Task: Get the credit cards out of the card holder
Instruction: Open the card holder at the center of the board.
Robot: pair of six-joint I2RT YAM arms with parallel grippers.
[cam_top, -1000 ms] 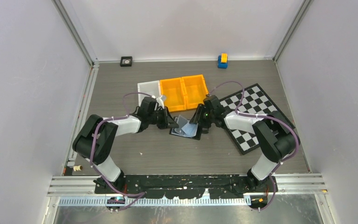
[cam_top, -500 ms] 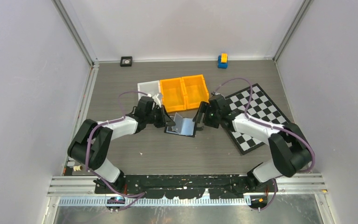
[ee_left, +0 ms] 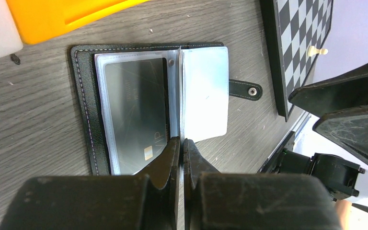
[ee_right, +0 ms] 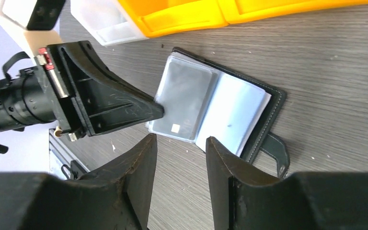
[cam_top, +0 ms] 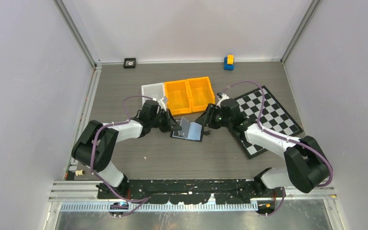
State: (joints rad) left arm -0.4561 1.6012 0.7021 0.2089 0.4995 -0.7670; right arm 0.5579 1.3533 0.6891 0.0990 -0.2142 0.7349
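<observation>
The card holder point(cam_top: 195, 135) lies open on the table between both arms, black cover down, its strap tab point(ee_left: 243, 89) pointing away from the spine. A dark credit card point(ee_left: 134, 110) with a gold chip sits inside the clear sleeve on one half. The other half shows a pale empty sleeve point(ee_left: 205, 91). My left gripper point(ee_left: 182, 142) is shut, its tips pinched on the outer edge of a raised sleeve. My right gripper point(ee_right: 181, 140) is open and holds nothing. It hovers over bare table just short of the card point(ee_right: 184, 96).
Two orange bins point(cam_top: 189, 93) and a white tray point(cam_top: 152, 90) stand just behind the holder. A chessboard point(cam_top: 263, 117) lies to the right under my right arm, with a white pawn point(ee_left: 316, 50) on it. A blue and yellow toy point(cam_top: 228, 62) and a black square block point(cam_top: 130, 62) sit by the back wall.
The holder has slid slightly left along with my left gripper. My right arm stretched out, its elbow swinging right. The right gripper's jaws opened wider, then narrowed again.
</observation>
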